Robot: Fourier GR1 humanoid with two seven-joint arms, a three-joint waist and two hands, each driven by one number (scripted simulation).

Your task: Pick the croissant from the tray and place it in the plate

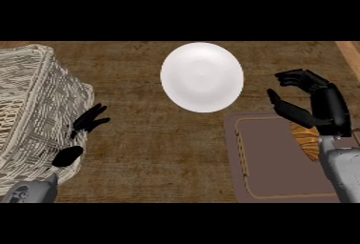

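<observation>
The golden-brown croissant (305, 138) lies on the brown rectangular tray (271, 162) at the right, partly hidden by the right hand (309, 102), released above it. The white round plate (202, 76) sits far centre on the brown surface (162, 152). The left hand (88, 121), released, rests by the woven wicker basket (35, 105).

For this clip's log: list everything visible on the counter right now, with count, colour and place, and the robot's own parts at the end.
Plate: one, white, top centre of the counter, nothing on it.
Tray: one, brown with a lighter inner line, lower right.
Croissant: one, golden brown, on the tray's right part, partly hidden behind the right forearm.
Basket: one, pale wicker, left edge; its contents cannot be seen.
Counter: one, dark brown, under everything.
Left hand: one, black, open, in front of the basket's right side.
Right hand: one, black, open with fingers relaxed, above the tray's upper right, holding nothing.
Forearms: two, grey, entering from the lower corners.
</observation>
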